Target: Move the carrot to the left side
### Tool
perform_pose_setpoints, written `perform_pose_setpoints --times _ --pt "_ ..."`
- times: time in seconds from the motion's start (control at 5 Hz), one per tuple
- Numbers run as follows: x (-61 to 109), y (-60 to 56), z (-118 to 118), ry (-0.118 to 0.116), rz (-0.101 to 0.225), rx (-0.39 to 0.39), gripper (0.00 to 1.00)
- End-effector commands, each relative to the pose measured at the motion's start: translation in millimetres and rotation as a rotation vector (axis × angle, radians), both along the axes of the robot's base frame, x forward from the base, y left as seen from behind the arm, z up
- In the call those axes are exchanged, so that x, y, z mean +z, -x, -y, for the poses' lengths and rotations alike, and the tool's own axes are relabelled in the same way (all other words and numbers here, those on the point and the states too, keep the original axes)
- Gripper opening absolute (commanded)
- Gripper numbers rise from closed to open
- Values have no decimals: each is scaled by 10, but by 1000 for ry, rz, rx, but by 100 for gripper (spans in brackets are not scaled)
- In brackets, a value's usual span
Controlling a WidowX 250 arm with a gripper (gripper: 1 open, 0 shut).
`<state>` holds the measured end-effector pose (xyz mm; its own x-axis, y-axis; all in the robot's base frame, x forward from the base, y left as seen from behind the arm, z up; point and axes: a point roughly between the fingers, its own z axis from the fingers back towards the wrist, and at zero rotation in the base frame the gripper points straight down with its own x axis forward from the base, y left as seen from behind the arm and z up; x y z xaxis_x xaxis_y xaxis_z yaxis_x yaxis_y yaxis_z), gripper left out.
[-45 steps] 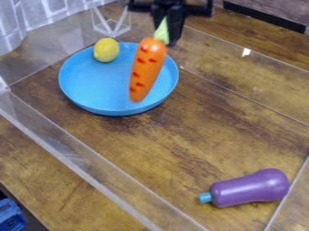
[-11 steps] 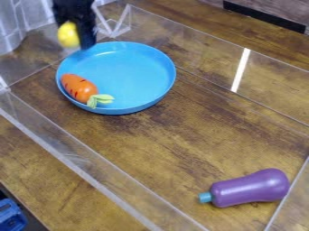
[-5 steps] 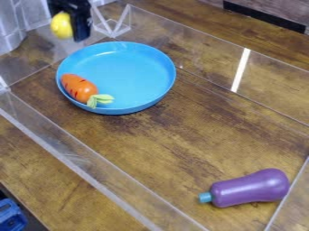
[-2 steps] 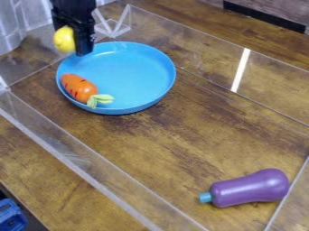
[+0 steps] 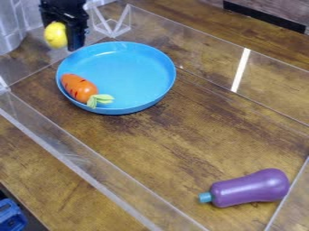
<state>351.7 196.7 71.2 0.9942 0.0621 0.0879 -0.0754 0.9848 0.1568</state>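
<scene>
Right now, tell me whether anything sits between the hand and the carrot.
Nothing visible blocks it. The hand holds the yellow ball past the blue plate's top-left rim; the carrot lies below, unobstructed.

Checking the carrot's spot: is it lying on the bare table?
No, the carrot lies inside the blue plate, near its left rim.

Dark arm at upper left, fingers [image 5: 60,34] pointing down, closed around a yellow ball [image 5: 54,34]
</scene>
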Motion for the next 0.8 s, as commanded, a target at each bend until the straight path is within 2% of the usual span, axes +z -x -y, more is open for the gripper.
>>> perform_pose_setpoints --times 0.0,0.4,0.6 --pt "206 -46 70 -47 53 112 0" --pt "128 -178 102 -61 24 108 0" --pt "112 -150 119 -68 17 42 0"
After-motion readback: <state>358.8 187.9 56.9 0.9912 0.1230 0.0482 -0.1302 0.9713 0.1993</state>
